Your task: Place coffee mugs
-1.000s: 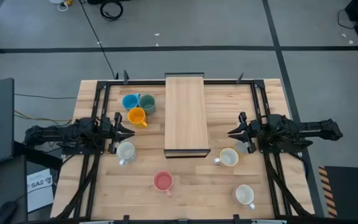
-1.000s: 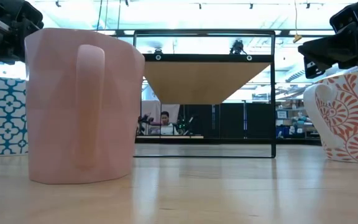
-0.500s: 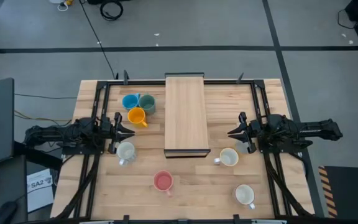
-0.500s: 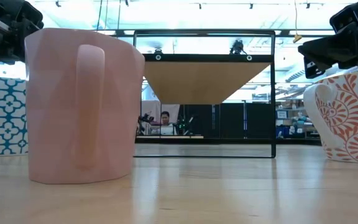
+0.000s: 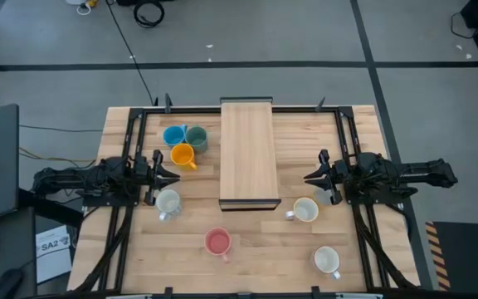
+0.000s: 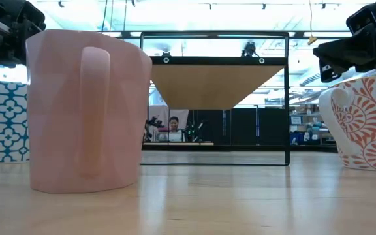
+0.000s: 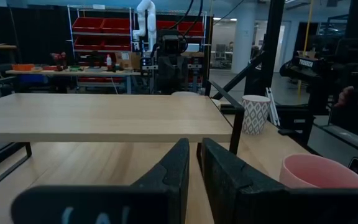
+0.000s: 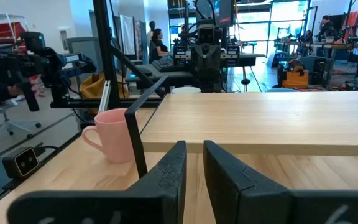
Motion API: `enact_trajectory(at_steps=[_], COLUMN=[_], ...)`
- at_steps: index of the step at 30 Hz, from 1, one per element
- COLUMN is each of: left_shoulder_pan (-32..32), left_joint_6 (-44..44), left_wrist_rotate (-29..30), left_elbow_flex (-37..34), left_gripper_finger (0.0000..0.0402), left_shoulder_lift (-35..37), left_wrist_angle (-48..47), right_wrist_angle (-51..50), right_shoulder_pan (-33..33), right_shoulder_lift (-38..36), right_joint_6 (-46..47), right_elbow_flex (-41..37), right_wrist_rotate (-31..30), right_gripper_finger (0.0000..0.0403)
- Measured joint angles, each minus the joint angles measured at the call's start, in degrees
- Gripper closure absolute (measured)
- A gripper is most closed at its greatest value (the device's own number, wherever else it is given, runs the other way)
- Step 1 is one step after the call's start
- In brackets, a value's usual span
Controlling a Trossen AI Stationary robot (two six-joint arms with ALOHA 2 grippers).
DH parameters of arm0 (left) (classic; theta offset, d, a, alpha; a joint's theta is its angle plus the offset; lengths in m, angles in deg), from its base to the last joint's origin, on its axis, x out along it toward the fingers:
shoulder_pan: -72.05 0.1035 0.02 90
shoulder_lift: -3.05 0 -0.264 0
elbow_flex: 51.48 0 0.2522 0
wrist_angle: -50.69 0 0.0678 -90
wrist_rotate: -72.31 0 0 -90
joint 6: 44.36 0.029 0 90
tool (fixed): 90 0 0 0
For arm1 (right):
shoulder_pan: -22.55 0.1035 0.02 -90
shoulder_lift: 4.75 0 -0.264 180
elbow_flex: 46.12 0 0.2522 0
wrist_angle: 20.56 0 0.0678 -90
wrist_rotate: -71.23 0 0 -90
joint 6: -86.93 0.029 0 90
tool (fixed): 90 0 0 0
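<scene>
Grippers, left gripper and right gripper, both narrow and empty; open yours before approaching the nearest white mug.

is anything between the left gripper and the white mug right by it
Nothing visible stands in the way. In the high view the left gripper sits at the table's left side, and the white mug stands just beside its tips with only bare table between them. The orange mug is on the gripper's other side.

Behind the counter, a person in the far room shifts slightly; nothing else moves.
</scene>
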Motion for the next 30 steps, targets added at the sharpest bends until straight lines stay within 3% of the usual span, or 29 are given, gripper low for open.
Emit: enact_trajectory(at_steps=[21,27,30], left_shoulder_pan=[0.00,-0.04,-0.07], left_joint_6=[-1.88,-2.34,-2.82], left_wrist_rotate=[0.00,1.18,1.76], left_elbow_flex=[0.04,3.63,7.06], left_gripper_finger=[0.0351,0.0351,0.0351], left_shoulder_lift=[0.00,-0.07,-0.71], left_wrist_angle=[18.51,15.83,9.99], right_wrist_angle=[2.10,2.91,2.91], right_shoulder_pan=[0.01,0.02,0.00], right_shoulder_lift=[0.00,0.02,0.00], right_joint_6=[0.00,0.00,0.00], right_elbow_flex=[0.00,-0.02,0.00], right_wrist_rotate=[-0.01,-0.01,0.00], right_gripper_finger=[0.0342,0.0342,0.0342])
